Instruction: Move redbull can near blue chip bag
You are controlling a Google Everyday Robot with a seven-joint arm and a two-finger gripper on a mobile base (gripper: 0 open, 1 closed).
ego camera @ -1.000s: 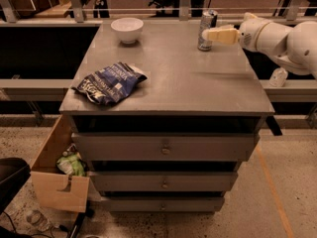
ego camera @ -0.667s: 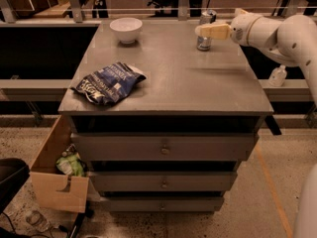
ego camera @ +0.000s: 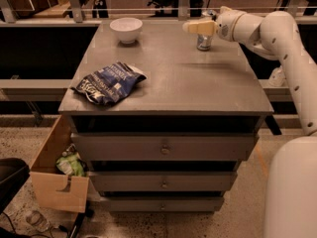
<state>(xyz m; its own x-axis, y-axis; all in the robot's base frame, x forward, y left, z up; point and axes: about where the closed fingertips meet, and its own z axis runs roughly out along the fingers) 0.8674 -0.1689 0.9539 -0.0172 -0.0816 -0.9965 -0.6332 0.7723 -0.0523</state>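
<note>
Rearward, pincer [ego camera: 196, 27] at redbull can [ego camera: 203, 43]

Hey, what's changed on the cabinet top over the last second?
The pincer slid across toward the white bowl and now covers the middle of the redbull can. The can, the bowl and the blue chip bag stayed where they were.
</note>
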